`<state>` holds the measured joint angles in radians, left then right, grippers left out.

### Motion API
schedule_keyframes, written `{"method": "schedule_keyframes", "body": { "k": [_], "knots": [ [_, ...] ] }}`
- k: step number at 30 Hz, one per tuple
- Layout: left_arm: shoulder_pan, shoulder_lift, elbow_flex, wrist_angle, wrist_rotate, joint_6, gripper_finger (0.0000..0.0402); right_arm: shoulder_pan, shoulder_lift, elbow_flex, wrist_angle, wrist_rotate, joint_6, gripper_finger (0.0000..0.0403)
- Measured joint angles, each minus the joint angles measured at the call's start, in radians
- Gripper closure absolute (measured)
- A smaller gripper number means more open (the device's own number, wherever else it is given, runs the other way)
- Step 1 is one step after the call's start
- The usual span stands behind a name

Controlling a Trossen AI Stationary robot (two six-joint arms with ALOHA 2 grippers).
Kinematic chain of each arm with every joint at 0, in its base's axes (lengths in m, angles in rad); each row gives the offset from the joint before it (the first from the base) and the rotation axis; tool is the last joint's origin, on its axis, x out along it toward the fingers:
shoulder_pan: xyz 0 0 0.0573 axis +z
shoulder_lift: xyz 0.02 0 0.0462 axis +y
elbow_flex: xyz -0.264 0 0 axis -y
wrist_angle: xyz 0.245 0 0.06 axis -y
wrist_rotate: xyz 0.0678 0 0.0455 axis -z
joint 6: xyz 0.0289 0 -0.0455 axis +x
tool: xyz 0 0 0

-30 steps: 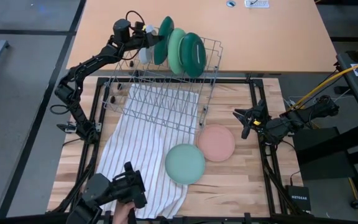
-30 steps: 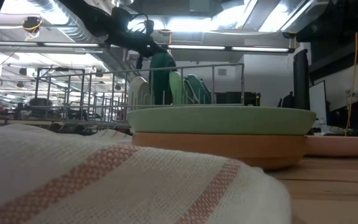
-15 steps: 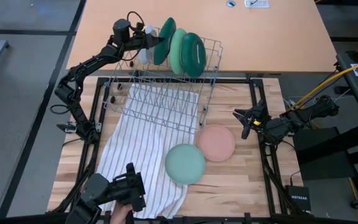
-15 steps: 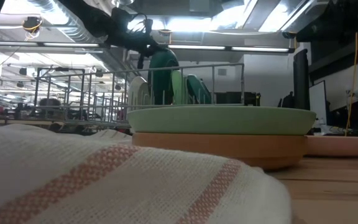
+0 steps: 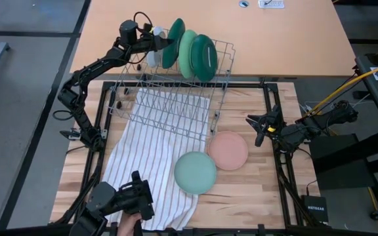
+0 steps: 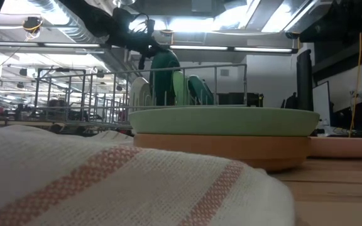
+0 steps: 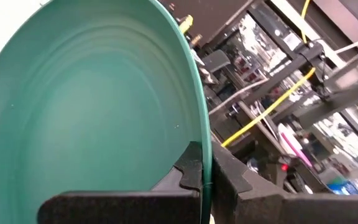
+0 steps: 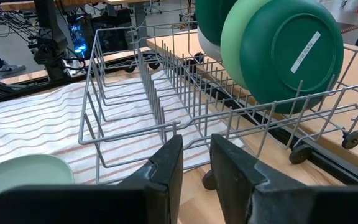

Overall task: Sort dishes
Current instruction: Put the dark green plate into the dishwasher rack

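My left gripper (image 5: 161, 44) is at the far end of the grey wire rack (image 5: 169, 98), shut on a dark green plate (image 5: 175, 38) that stands on edge there; the plate also shows in the left wrist view (image 7: 92, 106) and the low view (image 6: 166, 75). Beside it in the rack stand a light green plate (image 5: 188, 52) and a dark green dish (image 5: 204, 58). A pale mint plate (image 5: 195, 172) lies stacked on a brown one (image 6: 222, 149) near the table's front. A pink plate (image 5: 228, 149) lies beside them. My right gripper (image 5: 258, 129) waits open at the table's right. My left gripper pinches the dark green plate's rim (image 7: 205, 152) between its two fingers, one finger (image 7: 190, 169) on the hollow face and one on the back. The fingers come about level from the table's left. The plate stands on edge, its lower part among the rack's wires.
A white striped cloth (image 5: 151, 164) lies under the rack and reaches the table's near edge. A pale dish (image 5: 151, 56) stands in the rack left of the held plate. A dark camera mount (image 5: 120, 200) sits at the near left.
The dark green plate in my left gripper has barely moved.
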<state>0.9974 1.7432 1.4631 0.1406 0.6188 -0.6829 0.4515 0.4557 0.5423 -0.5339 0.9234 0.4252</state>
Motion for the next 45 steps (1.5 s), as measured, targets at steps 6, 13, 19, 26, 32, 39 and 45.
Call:
{"method": "schedule_keyframes", "body": {
  "k": [6,13,19,26,32,39,45],
  "knots": [
    [0.000,0.000,0.000,-0.001,-0.082,-0.031,0.0401,0.000,0.000,0.000,0.000,0.000,0.000,0.0317],
    [0.000,0.000,0.000,-0.043,-0.149,-0.017,0.0401,0.000,0.000,0.000,0.000,0.000,0.000,0.0317],
    [0.001,0.000,0.000,-0.104,-0.183,0.019,0.0393,0.000,0.000,0.000,0.000,0.000,0.000,0.0317],
    [0.000,-0.002,0.001,-0.123,-0.237,0.027,0.0386,0.000,0.000,0.000,0.000,0.000,0.000,0.0317],
    [0.000,-0.001,0.001,-0.125,-0.296,0.084,0.0384,0.000,0.000,0.000,0.000,0.000,0.000,0.0317],
    [-0.001,0.000,0.000,-0.129,-0.354,0.172,0.0380,0.000,0.000,0.000,0.000,0.000,0.000,0.0317],
    [0.001,0.006,-0.005,-0.152,-0.380,0.253,0.0338,0.000,0.000,0.000,0.001,0.000,0.000,0.0317]
  ]
}}
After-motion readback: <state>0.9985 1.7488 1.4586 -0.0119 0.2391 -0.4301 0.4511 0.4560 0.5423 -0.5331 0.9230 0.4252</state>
